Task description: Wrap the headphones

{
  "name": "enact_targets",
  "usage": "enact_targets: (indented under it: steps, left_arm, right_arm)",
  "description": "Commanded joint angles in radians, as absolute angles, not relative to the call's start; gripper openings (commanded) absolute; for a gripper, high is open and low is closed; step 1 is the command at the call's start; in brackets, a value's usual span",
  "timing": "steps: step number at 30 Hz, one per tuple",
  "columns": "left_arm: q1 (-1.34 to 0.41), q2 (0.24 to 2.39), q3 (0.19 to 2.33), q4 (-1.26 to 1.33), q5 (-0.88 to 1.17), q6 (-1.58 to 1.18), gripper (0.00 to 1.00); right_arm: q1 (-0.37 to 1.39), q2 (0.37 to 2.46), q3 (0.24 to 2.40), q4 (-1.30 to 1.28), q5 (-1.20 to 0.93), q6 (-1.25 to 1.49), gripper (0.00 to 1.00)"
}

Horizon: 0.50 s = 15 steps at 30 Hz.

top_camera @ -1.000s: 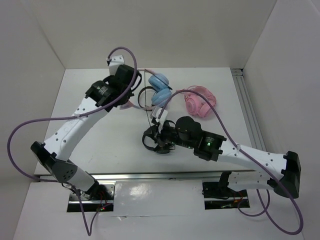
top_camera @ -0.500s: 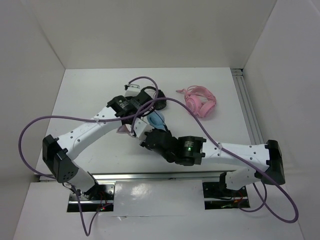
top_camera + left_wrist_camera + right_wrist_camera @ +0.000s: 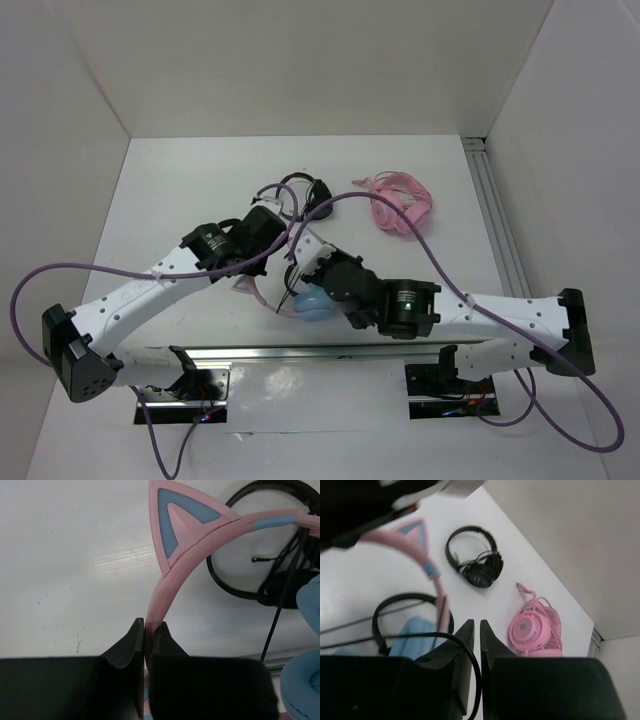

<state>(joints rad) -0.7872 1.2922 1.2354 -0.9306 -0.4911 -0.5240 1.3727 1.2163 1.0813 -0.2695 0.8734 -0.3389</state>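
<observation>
Our left hand is closed tight on the pink headband of the headphones. Its two fingers press either side of the band just below the cat ear, which is pink with a light blue centre. From that grip the band arches up and away to the right. Two light blue ear cups show at the right edge of the left wrist view, with the thin dark cable running down beside them. Our right hand has its fingers drawn almost together, with only a narrow slit between them. The cable curves across right in front of them, and we cannot tell whether it is pinched there. From above, we see the headphones near the front edge of the white surface. They sit between the two wrists, with a blue cup just beside the right arm, and we cannot tell whether they rest on the surface or hang clear of it. The smaller black headphones lie farther back near the middle. The all-pink headphones lie to their right, apart from both hands.
</observation>
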Motion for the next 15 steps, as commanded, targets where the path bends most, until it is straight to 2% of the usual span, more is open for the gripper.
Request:
enact_targets:
  steps: [1, 7, 13, 15]
  left_arm:
    - [-0.805, 1.229, 1.207, -0.89, -0.396, -0.422, 0.0]
    - [-0.833, 1.184, 1.209, -0.931, -0.354, -0.434, 0.0]
    - [-0.925, 1.077, 1.221, -0.985, -0.334, -0.465, 0.0]
    - [-0.937, 1.027, 1.241, -1.0, -0.299, -0.447, 0.0]
  right_arm:
    - [1.333, 1.121, 1.092, -0.06, 0.922, -0.37, 0.17]
    - [1.169, 1.103, 1.048, -0.012, 0.789, -0.359, 0.17]
    - [0.976, 1.164, 1.066, 0.008, 0.64, -0.313, 0.01]
    - [0.918, 1.175, 1.066, 0.008, 0.597, -0.285, 0.0]
